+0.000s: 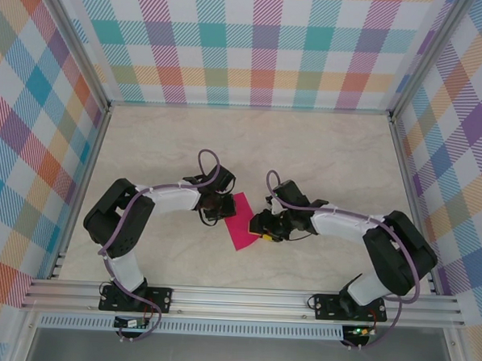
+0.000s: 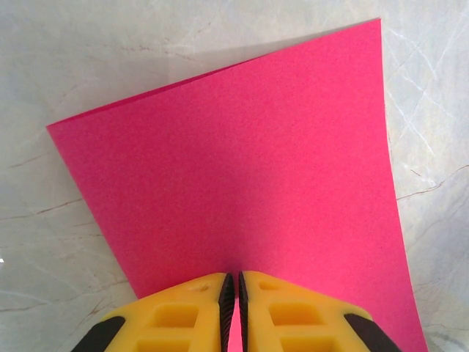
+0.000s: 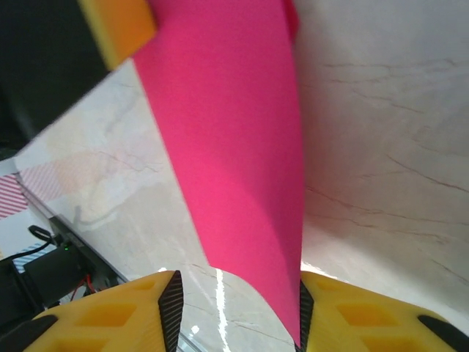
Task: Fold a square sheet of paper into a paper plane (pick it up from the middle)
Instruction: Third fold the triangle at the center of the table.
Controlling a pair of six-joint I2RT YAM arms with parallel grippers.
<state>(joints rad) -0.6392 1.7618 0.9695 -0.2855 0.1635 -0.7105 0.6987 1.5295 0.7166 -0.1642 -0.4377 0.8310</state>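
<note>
Left wrist view: the left gripper (image 2: 232, 284) is nearly closed on one edge of the pink paper (image 2: 242, 169), down at the table (image 2: 58, 44) between the arms. The right gripper (image 3: 236, 293) stands half open around the opposite end (nothing clamped). A lopsided bite there could skew or crumple it.

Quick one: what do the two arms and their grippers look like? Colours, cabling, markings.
Left arm and right arm: white link shells, bulky black joint housings, black base plates, thin purple cables looping along each. Left gripper and right gripper: chunky yellow fingers with rectangular recesses and black ribbed inner pads. No readable markings.
</note>
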